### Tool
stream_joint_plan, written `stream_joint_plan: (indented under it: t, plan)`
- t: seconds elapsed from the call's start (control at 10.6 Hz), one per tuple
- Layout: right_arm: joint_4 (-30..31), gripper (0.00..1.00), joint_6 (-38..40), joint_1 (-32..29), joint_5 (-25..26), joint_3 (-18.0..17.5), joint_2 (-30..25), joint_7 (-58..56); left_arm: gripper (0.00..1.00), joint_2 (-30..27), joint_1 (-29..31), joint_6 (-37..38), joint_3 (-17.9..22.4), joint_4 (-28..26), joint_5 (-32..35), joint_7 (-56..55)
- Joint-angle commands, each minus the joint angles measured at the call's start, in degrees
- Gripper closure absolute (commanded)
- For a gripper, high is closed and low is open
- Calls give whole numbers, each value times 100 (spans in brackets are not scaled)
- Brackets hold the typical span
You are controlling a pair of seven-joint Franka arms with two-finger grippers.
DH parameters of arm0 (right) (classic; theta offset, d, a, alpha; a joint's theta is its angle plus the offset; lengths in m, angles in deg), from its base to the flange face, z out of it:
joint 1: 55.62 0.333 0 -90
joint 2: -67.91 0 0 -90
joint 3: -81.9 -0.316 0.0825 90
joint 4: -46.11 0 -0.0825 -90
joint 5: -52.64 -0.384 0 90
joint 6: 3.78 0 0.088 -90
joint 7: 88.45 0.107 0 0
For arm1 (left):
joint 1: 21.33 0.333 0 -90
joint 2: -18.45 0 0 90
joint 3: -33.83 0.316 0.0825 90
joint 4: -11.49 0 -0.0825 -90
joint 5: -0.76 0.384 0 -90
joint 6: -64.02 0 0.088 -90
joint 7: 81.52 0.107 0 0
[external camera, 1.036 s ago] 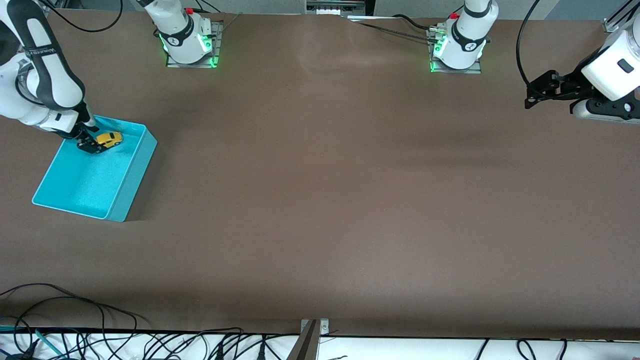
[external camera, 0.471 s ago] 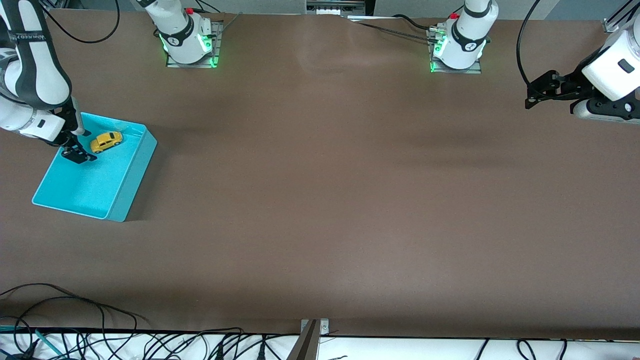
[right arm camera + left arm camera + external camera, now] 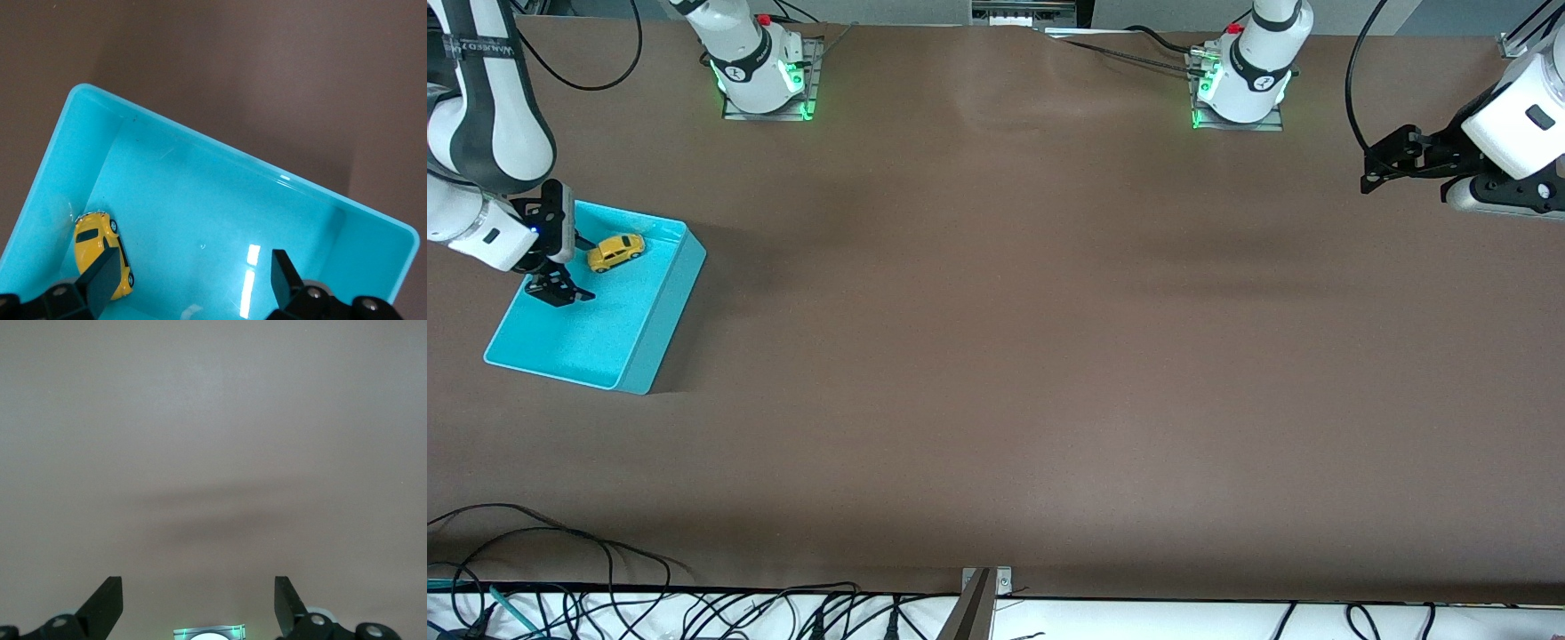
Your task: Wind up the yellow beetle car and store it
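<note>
The car [image 3: 615,252] sits in the bin [image 3: 654,320], in the part farther from the front camera, free of any grip. The right gripper [image 3: 559,291] hangs over the bin with fingers spread, empty. The left gripper [image 3: 1385,164], also spread, waits above the table [image 3: 1032,356].

- The yellow beetle car [image 3: 616,252] [image 3: 101,254] is tiny and rounded, with dark windows and black wheels.
- It rests upright on its wheels inside the turquoise bin [image 3: 660,313] [image 3: 200,193], near the bin's wall farthest from the front camera.
</note>
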Motion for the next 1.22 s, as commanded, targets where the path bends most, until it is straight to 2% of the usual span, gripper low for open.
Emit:
stream_joint_plan:
  t: [0.0,0.38,1.13]
  plan:
    - [-145,0,280,288,-117,80,-249,1028,0,72,24,-138,-11,166,44,-37]
    - [-293,0,824,894,-91,54,-802,3119,0,72,15,-166,-20,166,44,-37]
    - [-1804,0,2563,1764,137,-78,-856,7749,0,72,15,-166,-20,158,44,-37]
